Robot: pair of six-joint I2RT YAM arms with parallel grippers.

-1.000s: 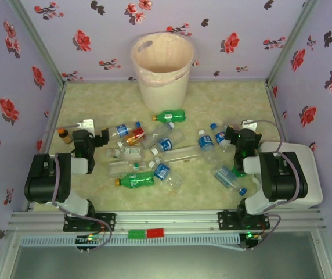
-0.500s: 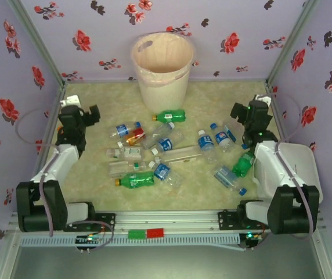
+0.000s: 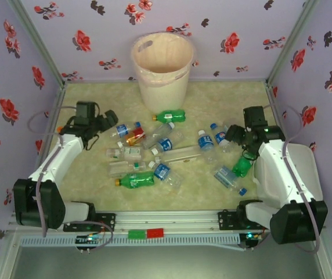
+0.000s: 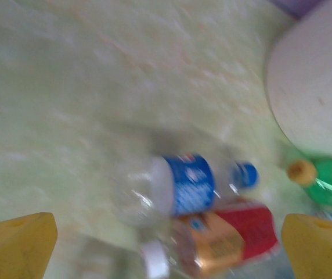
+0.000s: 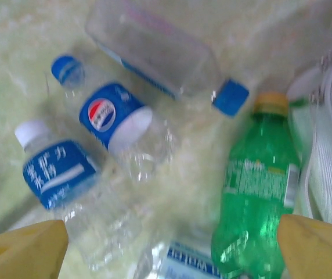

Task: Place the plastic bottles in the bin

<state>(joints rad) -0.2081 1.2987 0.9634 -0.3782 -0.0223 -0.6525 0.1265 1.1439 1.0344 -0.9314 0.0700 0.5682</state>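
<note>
The bin (image 3: 162, 67), a tall pale pink bucket, stands at the back centre; its wall (image 4: 317, 87) fills the left wrist view's upper right. Plastic bottles lie scattered mid-table. My left gripper (image 3: 109, 120) is open just left of a clear blue-labelled bottle (image 3: 121, 129) and the amber bottle (image 3: 136, 137). Through the left wrist camera both lie between its open fingers (image 4: 169, 247): the clear bottle (image 4: 183, 185) and the amber one (image 4: 230, 238). My right gripper (image 3: 234, 135) hangs open over the right-hand bottles; its fingers (image 5: 169, 250) span a green bottle (image 5: 256, 192) and clear ones (image 5: 114, 122).
Other green bottles lie near the bin (image 3: 169, 116) and at the front (image 3: 134, 181). A white open container (image 3: 296, 168) sits against the right wall, close to the right arm. Floral purple walls enclose the table; a metal rail (image 3: 166, 220) runs along the front edge.
Both arms rose from low over the table. The left gripper then swung right, the right gripper forward, toward the bottles. No bottle has moved.
</note>
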